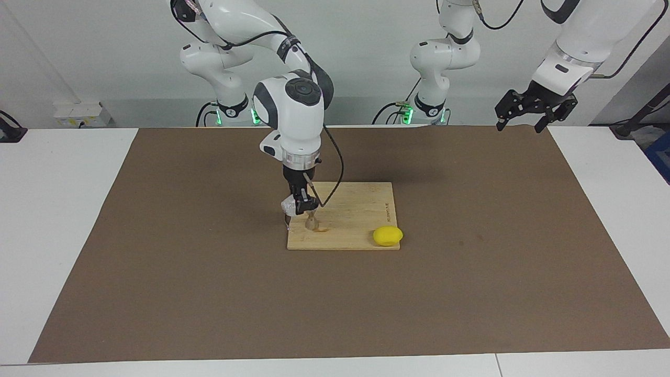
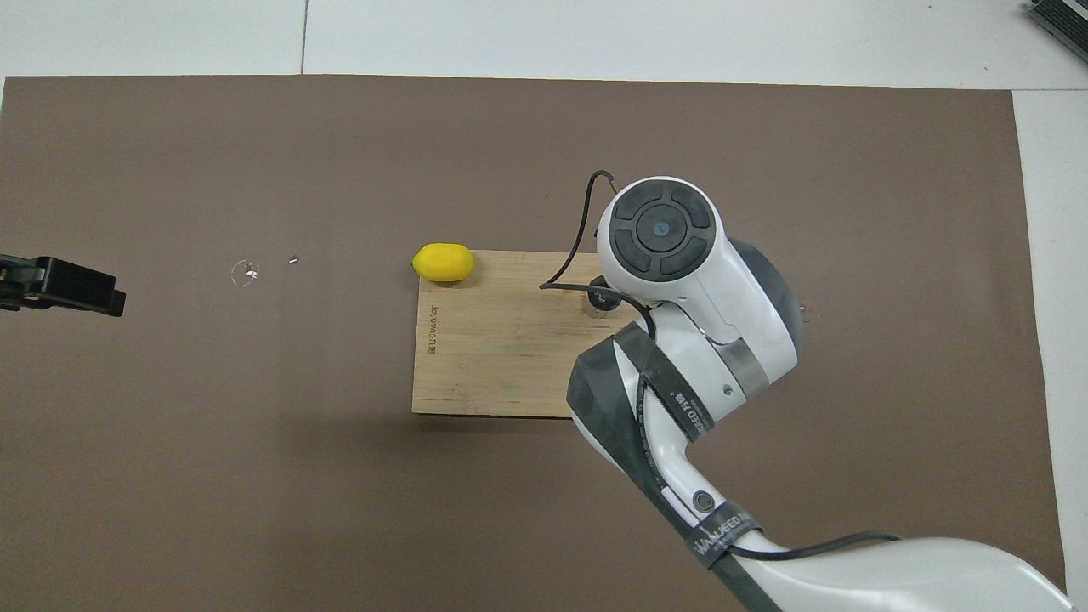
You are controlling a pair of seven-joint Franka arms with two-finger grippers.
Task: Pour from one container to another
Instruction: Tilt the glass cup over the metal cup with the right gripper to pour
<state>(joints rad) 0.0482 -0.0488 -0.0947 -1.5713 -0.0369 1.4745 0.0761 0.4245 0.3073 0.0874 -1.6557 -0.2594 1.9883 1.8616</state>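
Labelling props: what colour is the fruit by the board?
Plain yellow lemon, clearest in the facing view.
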